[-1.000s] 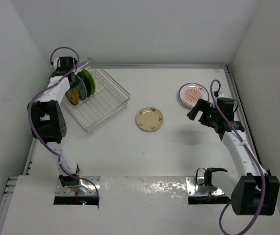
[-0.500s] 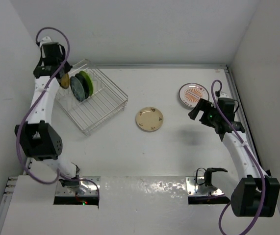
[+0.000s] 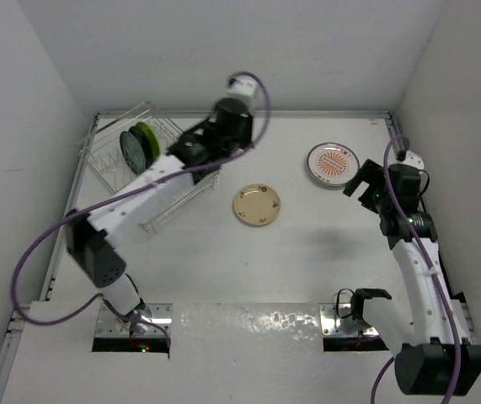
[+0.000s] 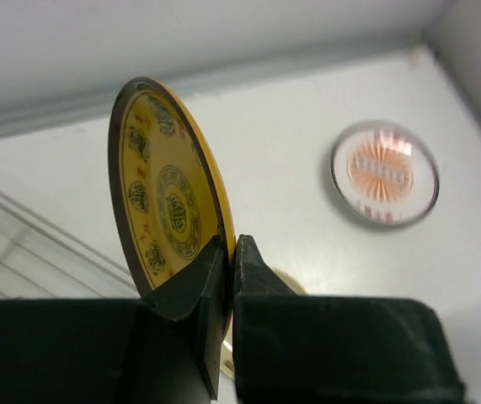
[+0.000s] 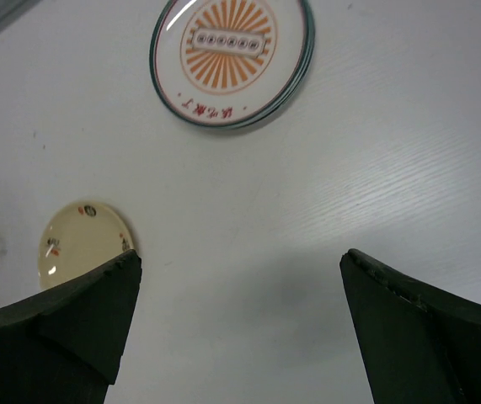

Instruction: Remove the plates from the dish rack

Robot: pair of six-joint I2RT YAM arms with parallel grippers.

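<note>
Currently gripped: tan plate [image 4: 168, 210], its lower rim pinched tight by the left gripper [image 4: 227, 248].
Plate's attitude: on edge, face upright, disc rising toward twelve o'clock from the fingers in the wrist view.
Left arm: stretched from the rack [image 3: 105, 164] at ten o'clock to about twelve o'clock of the table [image 3: 307, 252].
In the rack: grey-green plate, dark green plate [image 3: 129, 150] and lime plate [image 3: 149, 140], all upright.
Already down: cream plate [image 3: 257, 204] mid-table; sunburst plate [image 3: 334, 163] at two o'clock.
Right gripper [image 5: 240, 328]: spread wide, holding nothing, hovering near the sunburst plate.
Key relation: bare table lies below and toward three o'clock of the held plate; I judge the wrist must roll the disc flat before letting go.
Nearer arm: left for the rack; right is well apart from it.
</note>
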